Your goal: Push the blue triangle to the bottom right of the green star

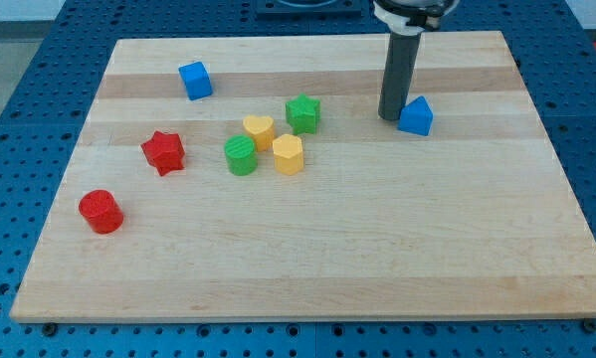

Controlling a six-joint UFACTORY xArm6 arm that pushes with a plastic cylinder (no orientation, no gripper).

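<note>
- My tip [390,116] is down on the worktop [377,249], in the upper right part of the board, with the dark rod rising straight up out of the view's top.
- There is no hand on this arm, so nothing is gripped; the rod only touches or nearly touches what it pushes.
- The blue triangle [416,116] sits just beside my tip, on its right, so close that I cannot tell whether they touch.
- The blue triangle's peak points up and slightly toward the view's top; I cannot make out a clear long axis from here.
- The green star [302,113] lies to the left of my tip, at about the same height in the view, apart from the triangle.
- Counting outward: two blue blocks, the triangle and a blue cube [195,81] near the top left.
- Two green: the star and a green round block [241,155] below and left of it.
- Two yellow: a yellow heart [259,130] and a yellow hexagon [288,155], clustered with the greens.
- Two red: a red star [163,151] and a red cylinder [101,211] at far left.
</note>
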